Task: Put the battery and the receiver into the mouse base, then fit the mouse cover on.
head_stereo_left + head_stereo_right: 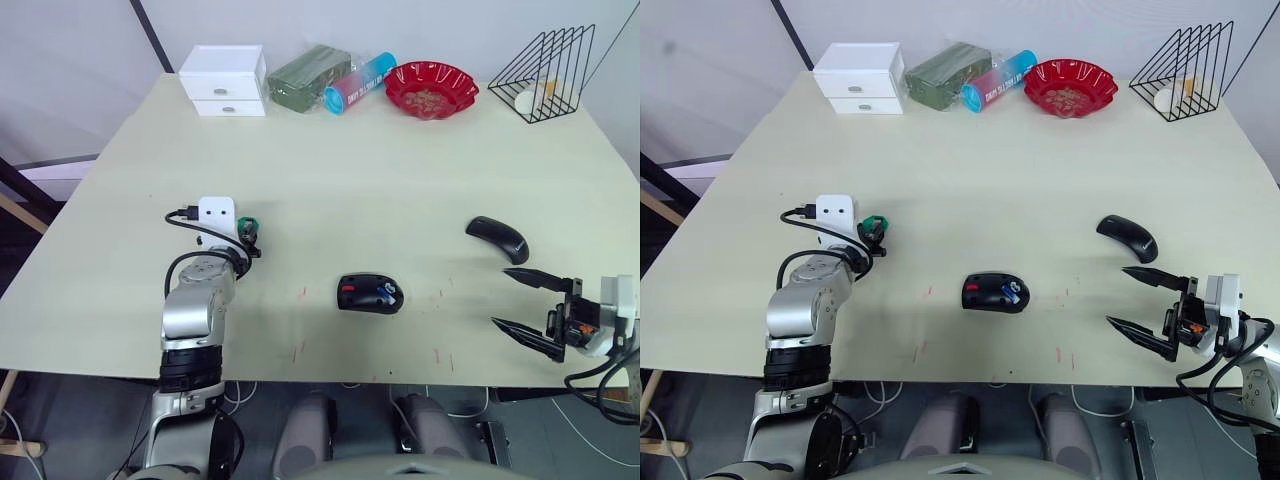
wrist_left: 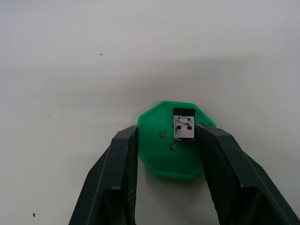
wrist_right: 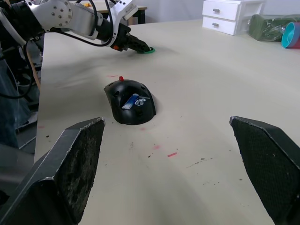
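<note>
One receiver [image 2: 184,127] sits between the parted left pincer [image 2: 166,140]; one battery [image 3: 130,101] lies in one mouse base [image 3: 130,101]; right pincer [image 1: 520,300] released.

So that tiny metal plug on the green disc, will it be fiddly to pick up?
Probably. The receiver looks very small and light, with smooth metal sides, so it may slip or twist between the left gripper's open fingers. It lies flat on the green disc, so it seems unlikely to roll.

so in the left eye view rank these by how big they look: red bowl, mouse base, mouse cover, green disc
1. red bowl
2. mouse base and mouse cover: these look about alike, so I'd leave them unranked
3. green disc, partly hidden by the left gripper
</note>
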You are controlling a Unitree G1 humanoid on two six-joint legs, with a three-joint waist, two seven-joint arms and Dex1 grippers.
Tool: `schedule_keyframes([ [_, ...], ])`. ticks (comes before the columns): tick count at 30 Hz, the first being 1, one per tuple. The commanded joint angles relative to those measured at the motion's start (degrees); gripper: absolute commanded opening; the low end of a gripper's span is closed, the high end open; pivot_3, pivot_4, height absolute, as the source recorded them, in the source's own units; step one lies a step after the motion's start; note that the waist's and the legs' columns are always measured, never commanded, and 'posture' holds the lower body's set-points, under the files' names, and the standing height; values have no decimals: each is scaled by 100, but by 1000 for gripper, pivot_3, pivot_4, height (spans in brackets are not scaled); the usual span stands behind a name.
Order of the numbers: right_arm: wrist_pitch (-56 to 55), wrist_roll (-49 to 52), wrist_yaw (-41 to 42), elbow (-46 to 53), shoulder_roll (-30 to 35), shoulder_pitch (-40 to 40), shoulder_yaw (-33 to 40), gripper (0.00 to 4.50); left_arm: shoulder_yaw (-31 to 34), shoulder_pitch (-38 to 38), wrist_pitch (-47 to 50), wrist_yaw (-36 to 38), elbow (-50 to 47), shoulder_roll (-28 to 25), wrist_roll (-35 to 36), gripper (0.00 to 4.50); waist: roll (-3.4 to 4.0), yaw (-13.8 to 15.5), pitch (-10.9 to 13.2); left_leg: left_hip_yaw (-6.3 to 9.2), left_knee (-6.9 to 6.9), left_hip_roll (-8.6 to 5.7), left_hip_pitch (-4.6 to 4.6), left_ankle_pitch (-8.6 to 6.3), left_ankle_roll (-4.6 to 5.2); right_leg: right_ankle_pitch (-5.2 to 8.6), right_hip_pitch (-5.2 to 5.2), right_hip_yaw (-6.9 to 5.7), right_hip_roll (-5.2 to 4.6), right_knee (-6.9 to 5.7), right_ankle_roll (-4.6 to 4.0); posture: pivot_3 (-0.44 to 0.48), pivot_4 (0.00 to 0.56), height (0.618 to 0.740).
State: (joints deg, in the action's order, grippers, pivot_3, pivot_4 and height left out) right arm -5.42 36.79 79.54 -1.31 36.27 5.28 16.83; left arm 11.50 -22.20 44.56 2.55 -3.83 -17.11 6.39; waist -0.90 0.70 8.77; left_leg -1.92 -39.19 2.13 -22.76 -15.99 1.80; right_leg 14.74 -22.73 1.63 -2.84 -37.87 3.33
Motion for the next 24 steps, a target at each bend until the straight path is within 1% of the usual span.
schedule_keyframes([
  [1, -91, 55, 6, 53, 69, -12, 200, 4500, 89, -43, -74, 47, 33, -87, 3, 2067, 0, 0, 0, 0, 0, 0, 0, 0, 0, 0, 0, 0, 0, 0, 0, 0, 150, 740],
  [18, -124, 46, 2, 61, 56, -23, 184, 4500, 65, -61, -126, 196, 196, -171, 18, 2067, 1, -1, 0, 0, 0, 0, 0, 0, 0, 0, 0, 0, 0, 0, 0, 0, 150, 740],
  [19, -122, 47, 6, 65, 57, -20, 181, 4500, 63, -57, -127, 207, 202, -176, 22, 1799, 1, -1, 0, 0, 0, 0, 0, 0, 0, 0, 0, 0, 0, 0, 0, 0, 150, 740],
  [20, -122, 46, 7, 67, 59, -16, 181, 4500, 66, -49, -129, 212, 203, -180, 23, 1635, 1, -1, 0, 0, 0, 0, 1, 0, 0, 0, 0, 0, 0, 0, 0, 0, 150, 740],
  [22, -127, 47, 13, 65, 62, -15, 185, 4500, 63, -42, -131, 226, 214, -194, 32, 881, 1, -2, 0, 0, 0, 0, 1, 0, 0, 0, 0, 0, 0, 0, 0, 0, 150, 740],
  [24, -130, 45, 11, 59, 60, -23, 184, 4500, 58, -49, -136, 237, 231, -198, 35, 27, 2, -2, -1, 0, 0, 0, 1, 0, 0, 0, 0, 0, 0, 0, 0, 0, 150, 740],
])
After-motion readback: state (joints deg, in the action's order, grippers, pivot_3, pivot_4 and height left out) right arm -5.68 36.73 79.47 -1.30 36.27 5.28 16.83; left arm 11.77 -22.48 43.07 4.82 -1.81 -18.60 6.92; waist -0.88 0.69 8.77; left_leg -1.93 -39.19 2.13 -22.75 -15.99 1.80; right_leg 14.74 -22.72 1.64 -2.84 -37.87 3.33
